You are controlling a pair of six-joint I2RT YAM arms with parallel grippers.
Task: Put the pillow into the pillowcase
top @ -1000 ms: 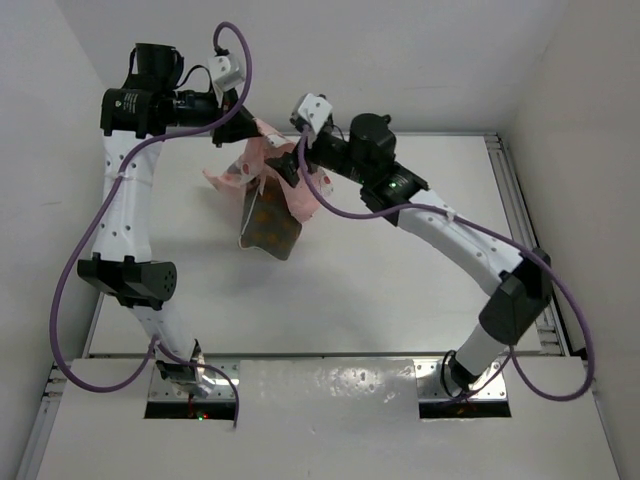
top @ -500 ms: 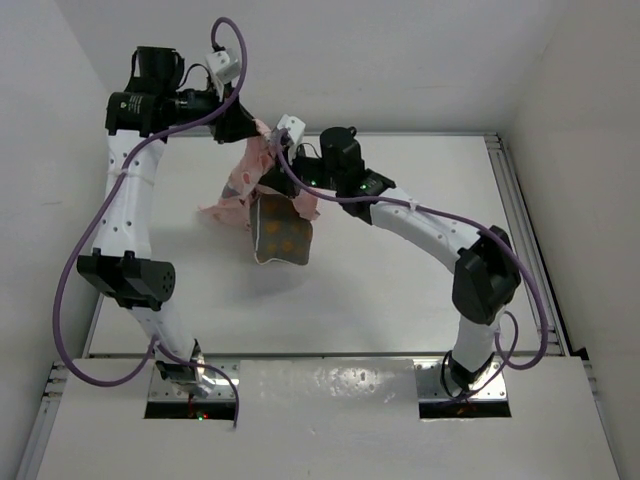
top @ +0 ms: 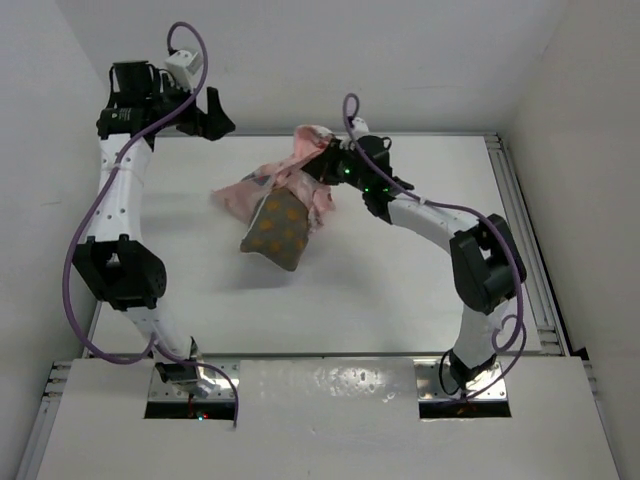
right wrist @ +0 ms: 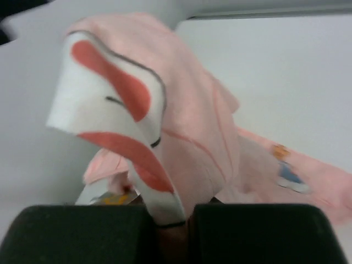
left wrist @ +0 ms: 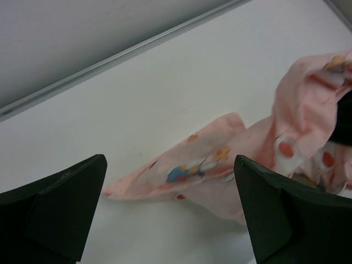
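The pillowcase, pink printed cloth, hangs from my right gripper and spreads down to the table at the back middle. The pillow, a grey-olive pad with orange spots, sticks out of its lower end, tilted towards the front. In the right wrist view my right gripper is shut on a bunched fold of the pillowcase. My left gripper is up at the back left, apart from the cloth. In the left wrist view my left gripper is open above a trailing corner of the pillowcase, holding nothing.
The white table ends in a metal rail on the right and meets the wall along its back edge. White walls close in on the left, back and right.
My left gripper has opened, let go of the pillowcase and drawn back to the left. My right gripper has shut on the cloth's top. The cloth's left side has dropped to the table.
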